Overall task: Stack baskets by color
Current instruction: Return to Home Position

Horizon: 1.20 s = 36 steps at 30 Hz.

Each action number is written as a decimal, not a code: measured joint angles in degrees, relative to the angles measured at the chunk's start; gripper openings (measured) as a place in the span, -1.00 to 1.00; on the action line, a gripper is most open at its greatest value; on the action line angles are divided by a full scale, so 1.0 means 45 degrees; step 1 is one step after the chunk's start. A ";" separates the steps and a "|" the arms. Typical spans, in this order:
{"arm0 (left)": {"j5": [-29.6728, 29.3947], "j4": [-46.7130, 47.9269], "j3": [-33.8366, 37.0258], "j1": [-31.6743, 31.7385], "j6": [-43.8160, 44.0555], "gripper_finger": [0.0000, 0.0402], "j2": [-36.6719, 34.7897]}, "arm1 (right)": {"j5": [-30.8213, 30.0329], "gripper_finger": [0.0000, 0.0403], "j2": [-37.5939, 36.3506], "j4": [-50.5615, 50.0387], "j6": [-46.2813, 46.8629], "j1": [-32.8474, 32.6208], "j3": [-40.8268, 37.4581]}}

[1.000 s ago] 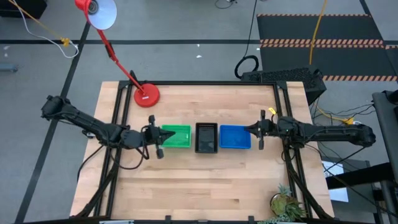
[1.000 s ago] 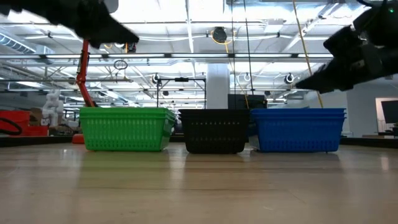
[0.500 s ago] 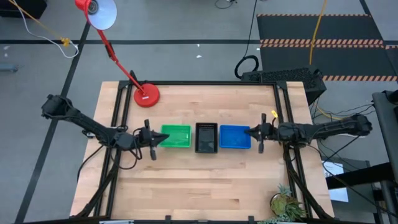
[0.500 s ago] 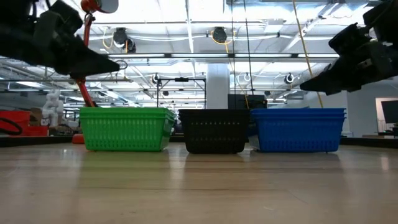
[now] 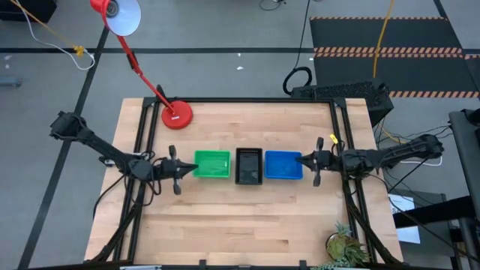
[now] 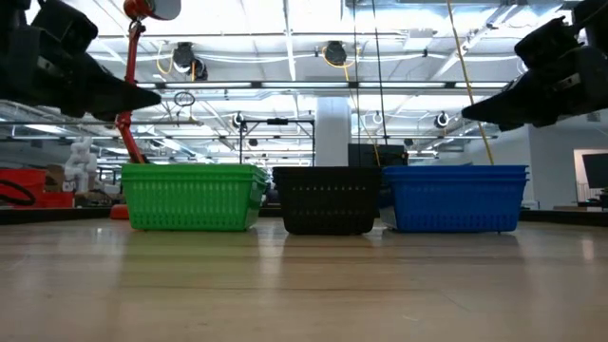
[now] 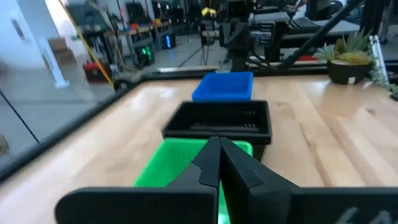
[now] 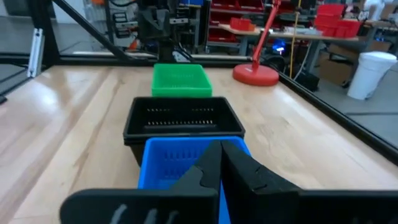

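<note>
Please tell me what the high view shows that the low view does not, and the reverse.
Only the high view shows the whole table and the potted plant at its corner. Only the low view shows the perforated side walls of the green stack, black stack and blue stack, and that the left gripper and right gripper hang higher than their rims. Both show the three stacks in one row, with an empty gripper at each end.

the green baskets [image 7: 163, 163] lie partly hidden behind the left jaws.
</note>
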<state>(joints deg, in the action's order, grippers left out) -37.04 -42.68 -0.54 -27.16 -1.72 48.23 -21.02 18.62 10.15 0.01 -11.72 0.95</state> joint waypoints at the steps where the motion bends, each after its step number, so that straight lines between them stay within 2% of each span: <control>1: 0.0004 0.0000 0.0000 0.0065 -0.0327 -0.98 -0.0184 | 0.0000 -1.00 -0.0101 0.0000 -0.0061 -0.0048 0.0000; 8: 0.1225 0.0650 0.0000 0.0685 -0.1771 -0.97 -0.2249 | 0.0044 -1.00 -0.1043 0.0054 -0.0648 -0.0171 -0.0010; 18: 0.1267 0.4065 0.0000 0.0899 -0.0997 -0.98 -0.4893 | 0.0075 -1.00 -0.3372 -0.1129 -0.1689 -0.0171 -0.0015; 21: 0.1268 0.4517 0.0000 0.0899 -0.0951 -0.97 -0.5272 | 0.0772 -1.00 -0.4091 -0.1313 -0.1949 -0.0166 -0.0019; 25: 0.1267 0.4742 0.0000 0.0894 -0.0966 -0.96 -0.5583 | 0.1353 -1.00 -0.4115 -0.1345 -0.2047 -0.0129 -0.0019; 32: 0.1257 0.4779 0.0000 0.0894 -0.1082 -0.95 -0.5806 | 0.1376 -1.00 -0.4125 -0.1005 -0.2657 0.0506 -0.0019; 36: 0.1254 0.4880 0.0000 0.0894 -0.1006 -0.98 -0.5835 | 0.1404 -1.00 -0.4120 -0.1116 -0.2349 0.0858 -0.0019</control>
<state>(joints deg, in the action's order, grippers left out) -31.40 -20.72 -0.54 -23.14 -6.25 21.98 -14.70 0.08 5.13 -10.56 -7.86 0.86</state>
